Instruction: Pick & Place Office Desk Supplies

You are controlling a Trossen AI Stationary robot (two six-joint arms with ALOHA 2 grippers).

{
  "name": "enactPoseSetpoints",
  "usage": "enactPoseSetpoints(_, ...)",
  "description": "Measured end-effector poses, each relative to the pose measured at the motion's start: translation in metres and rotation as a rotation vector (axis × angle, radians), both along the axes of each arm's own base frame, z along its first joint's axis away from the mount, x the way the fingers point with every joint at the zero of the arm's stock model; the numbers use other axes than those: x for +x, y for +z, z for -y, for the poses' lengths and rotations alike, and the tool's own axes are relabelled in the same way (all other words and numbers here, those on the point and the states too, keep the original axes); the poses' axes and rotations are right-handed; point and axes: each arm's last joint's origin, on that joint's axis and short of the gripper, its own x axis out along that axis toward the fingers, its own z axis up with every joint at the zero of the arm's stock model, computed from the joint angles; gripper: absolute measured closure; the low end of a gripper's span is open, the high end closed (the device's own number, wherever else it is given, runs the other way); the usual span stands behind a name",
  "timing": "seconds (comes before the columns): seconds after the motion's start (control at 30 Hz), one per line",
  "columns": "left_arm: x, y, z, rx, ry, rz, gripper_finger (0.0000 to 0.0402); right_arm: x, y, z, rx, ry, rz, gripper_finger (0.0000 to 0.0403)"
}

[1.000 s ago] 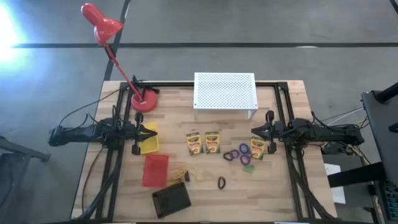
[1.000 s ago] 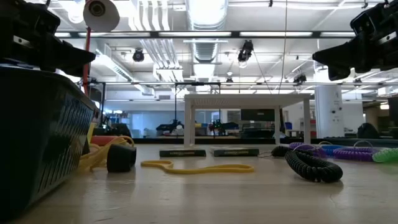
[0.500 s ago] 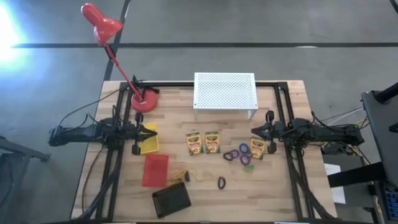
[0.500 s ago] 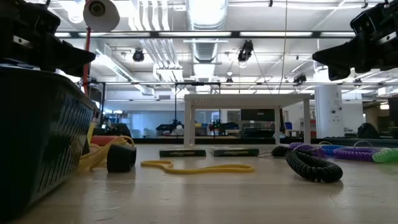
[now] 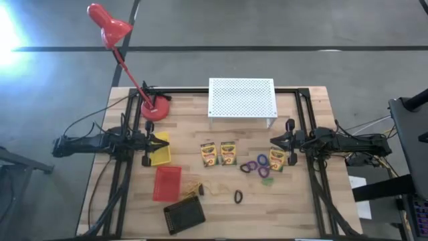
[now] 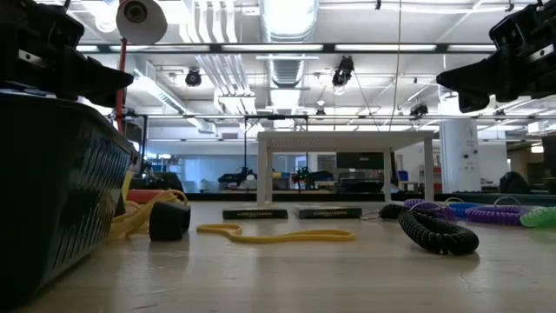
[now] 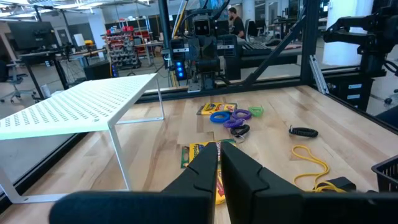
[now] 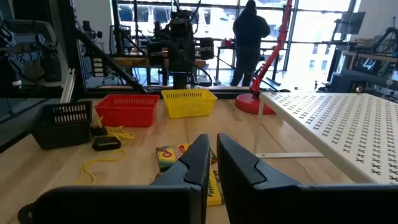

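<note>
Three yellow-and-green crayon boxes lie flat on the wooden counter [image 5: 307, 207]: two crayon boxes [image 5: 219, 153] side by side near its middle, and a third crayon box [image 5: 277, 159] at 3 o'clock from them. Between the pair and the third box lie the purple rings [image 5: 255, 164], with a green ring [image 5: 268, 181] just beside them at 5 o'clock. A black ring [image 5: 238, 196] lies apart, at 6 o'clock from the pair. A yellowish rubber-band tangle [image 5: 195, 188] lies at 7 o'clock from the pair, touching a black basket [image 5: 184, 215].

The left pincer [image 5: 155, 140] is held at the counter's 9 o'clock side above a yellow basket [image 5: 159, 157], its fingers pressed nearly together. The right pincer [image 5: 279, 140] is held at the 3 o'clock side, just beside the third box, fingers likewise nearly together; nothing is pinched by either.

A red basket [image 5: 167, 182] lies between the yellow and black ones. A white perforated stand [image 5: 241, 98] is seen at 12 o'clock and a red desk lamp [image 5: 155, 109] at 10 o'clock.
</note>
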Motion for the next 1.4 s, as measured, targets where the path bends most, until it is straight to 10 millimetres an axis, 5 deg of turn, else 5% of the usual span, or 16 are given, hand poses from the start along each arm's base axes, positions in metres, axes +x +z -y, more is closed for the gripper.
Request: enactPoseSetpoints(1.4,0.0,0.0,0.0,0.029,-0.002,0.0,0.0375,0.0,0.0,0.0,0.0,0.0,0.0,0.0376)
